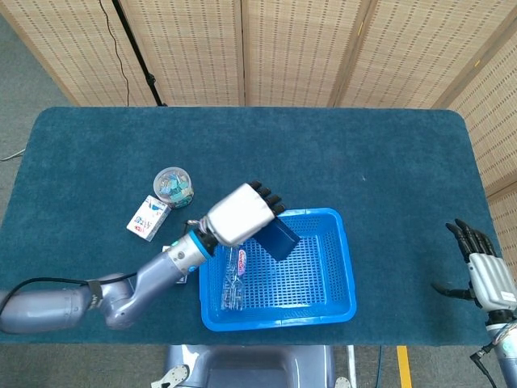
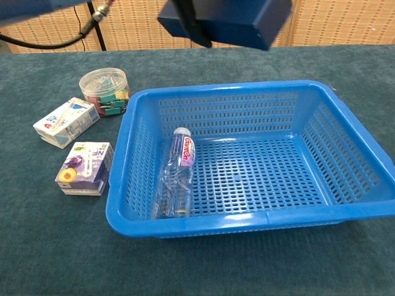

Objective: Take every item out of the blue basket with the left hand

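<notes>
From the head view, the left hand (image 1: 239, 215) was up in the air over the far-left corner of the blue basket (image 1: 343, 267), fingers wrapped around a dark blue box (image 1: 279, 238) that hung tilted above the basket floor. The chest view only caught the underside of that box (image 2: 237, 20) at the very top edge, with a bit of dark finger in front (the hand itself was basically cropped out there).

What the chest view did show nicely was the basket (image 2: 364, 172): glossy plastic, rectangular, slotted mesh walls and floor. A clear plastic bottle (image 2: 176, 180) lay on its side along the left wall, white cap pointing away, pink label near the neck. From above the bottle (image 1: 235, 279) was plainly visible too.

Left of the basket, on the fuzzy teal tablecloth (image 2: 55, 246), sat two small cartons, one white (image 2: 65, 122) and one purple (image 2: 86, 168), plus a round clear tub (image 2: 103, 91) of colourful clips.

The right hand (image 1: 483, 275) only showed up in the head view, at the far right table edge, fingers spread, holding nothing.
</notes>
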`<state>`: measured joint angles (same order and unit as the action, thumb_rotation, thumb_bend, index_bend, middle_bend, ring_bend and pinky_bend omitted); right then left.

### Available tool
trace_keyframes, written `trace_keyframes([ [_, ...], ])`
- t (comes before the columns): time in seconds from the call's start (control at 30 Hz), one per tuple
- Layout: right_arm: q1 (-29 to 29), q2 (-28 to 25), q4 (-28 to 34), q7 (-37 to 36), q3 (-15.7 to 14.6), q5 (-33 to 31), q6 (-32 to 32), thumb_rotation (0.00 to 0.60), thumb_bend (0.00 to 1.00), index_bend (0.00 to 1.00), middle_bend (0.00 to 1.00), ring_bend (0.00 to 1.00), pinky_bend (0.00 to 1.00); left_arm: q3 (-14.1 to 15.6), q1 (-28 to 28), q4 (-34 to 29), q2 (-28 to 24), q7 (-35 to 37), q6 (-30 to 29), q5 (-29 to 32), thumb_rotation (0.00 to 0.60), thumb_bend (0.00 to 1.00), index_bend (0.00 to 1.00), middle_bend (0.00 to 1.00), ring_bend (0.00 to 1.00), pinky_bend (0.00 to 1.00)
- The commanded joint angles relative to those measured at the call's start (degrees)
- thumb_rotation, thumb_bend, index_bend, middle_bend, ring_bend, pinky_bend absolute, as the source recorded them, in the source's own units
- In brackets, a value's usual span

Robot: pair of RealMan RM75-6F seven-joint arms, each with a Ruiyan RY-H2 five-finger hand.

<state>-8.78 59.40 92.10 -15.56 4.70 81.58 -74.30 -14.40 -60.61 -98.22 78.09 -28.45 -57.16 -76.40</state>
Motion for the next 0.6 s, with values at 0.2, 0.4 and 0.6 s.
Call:
trace_keyframes([
  [0.2, 0.09, -0.18, 0.52, 0.05, -0.33, 0.68, -0.37, 0.6, 0.0, 0.0, 0.0, 0.0, 0.0, 5.41, 10.77, 3.52, -9.33, 9.97, -4.85, 0.03, 0.6, 0.4, 0.6, 0.53, 0.57, 0.53],
  [0.4, -0.26, -0.06, 0.94, 0.49, -0.47, 1.12, -0.12, 0.6, 0.0, 0.0, 0.0, 0.0, 0.0, 13.3, 19.42, 11.51, -10.79, 19.26, -5.51, -1.39, 0.6, 0.39, 0.59, 0.52, 0.55, 0.53],
  [0.6, -0.69, 0.13, 1.36, 1.01, -0.61, 1.64, 0.13, 0.6, 0.0, 0.0, 0.0, 0.0, 0.0, 14.59, 21.55, 14.94, -8.25, 21.56, -4.68, -2.2, 0.6, 0.36, 0.47, 0.41, 0.4, 0.46],
])
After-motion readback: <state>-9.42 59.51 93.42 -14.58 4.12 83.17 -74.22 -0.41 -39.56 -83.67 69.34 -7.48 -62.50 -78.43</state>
